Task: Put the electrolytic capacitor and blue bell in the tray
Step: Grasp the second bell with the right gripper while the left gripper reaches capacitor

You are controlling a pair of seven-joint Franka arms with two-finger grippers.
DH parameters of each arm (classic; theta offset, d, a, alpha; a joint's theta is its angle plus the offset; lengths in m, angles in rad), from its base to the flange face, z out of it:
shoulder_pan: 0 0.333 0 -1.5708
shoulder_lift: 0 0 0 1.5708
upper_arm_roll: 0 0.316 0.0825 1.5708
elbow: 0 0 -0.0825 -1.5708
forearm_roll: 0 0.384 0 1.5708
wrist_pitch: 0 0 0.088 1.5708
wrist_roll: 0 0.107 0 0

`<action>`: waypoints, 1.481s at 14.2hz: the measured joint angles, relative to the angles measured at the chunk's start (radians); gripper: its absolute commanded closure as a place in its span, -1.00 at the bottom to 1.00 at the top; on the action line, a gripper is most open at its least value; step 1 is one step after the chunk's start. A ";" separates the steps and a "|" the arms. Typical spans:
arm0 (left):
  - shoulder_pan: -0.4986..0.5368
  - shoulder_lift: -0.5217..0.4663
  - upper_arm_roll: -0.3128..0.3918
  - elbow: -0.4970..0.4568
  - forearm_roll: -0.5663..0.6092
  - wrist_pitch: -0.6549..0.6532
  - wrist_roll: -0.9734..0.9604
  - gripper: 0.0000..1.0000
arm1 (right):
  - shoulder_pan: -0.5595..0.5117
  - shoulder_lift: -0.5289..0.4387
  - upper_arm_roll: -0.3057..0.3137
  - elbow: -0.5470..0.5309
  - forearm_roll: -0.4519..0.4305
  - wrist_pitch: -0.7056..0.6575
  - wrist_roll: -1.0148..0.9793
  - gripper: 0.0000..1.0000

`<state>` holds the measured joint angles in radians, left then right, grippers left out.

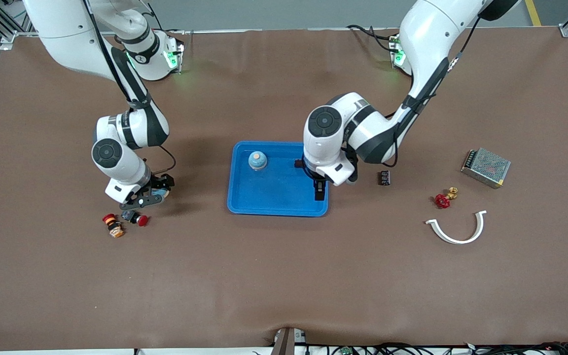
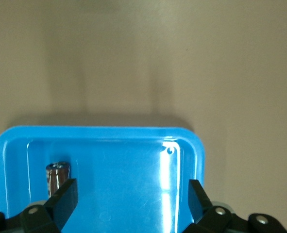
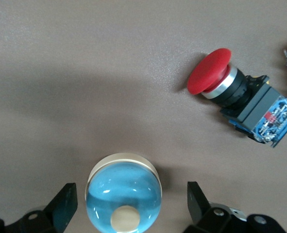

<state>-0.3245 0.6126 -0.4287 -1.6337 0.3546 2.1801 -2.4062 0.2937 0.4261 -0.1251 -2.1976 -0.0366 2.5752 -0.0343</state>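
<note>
I am holding the left gripper low over the blue tray, fingers spread wide and holding nothing. The electrolytic capacitor is lying on its side in the tray just beside one finger, so I judge that part placed. The right gripper is hanging, equally open, astride a blue bell resting on the table toward the right arm's end, lined up for a grasp I am not yet making. I am counting two bells, since another one is sitting in the tray. There are also two push buttons, one red-capped and one orange, and one power supply.
</note>
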 measured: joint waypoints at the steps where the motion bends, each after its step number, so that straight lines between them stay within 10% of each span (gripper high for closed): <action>1: 0.005 -0.007 0.000 0.001 0.000 -0.023 0.032 -1.00 | 0.000 0.000 0.000 0.000 0.000 0.001 0.000 -1.00; 12: 0.088 -0.085 -0.001 0.003 -0.048 -0.203 0.653 -1.00 | 0.000 0.016 0.006 -0.010 0.000 0.033 0.000 -0.88; 18: 0.156 -0.099 -0.001 0.003 -0.068 -0.241 0.850 -1.00 | 0.000 0.025 0.017 -0.010 0.000 0.048 0.000 0.02; 21: 0.171 -0.118 -0.001 0.003 -0.071 -0.246 0.956 -1.00 | 0.001 0.021 0.019 -0.010 0.000 0.046 0.000 0.16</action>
<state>-0.1537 0.4948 -0.4298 -1.6306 0.2839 1.9338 -1.4501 0.2945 0.4471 -0.1059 -2.2077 -0.0362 2.6210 -0.0343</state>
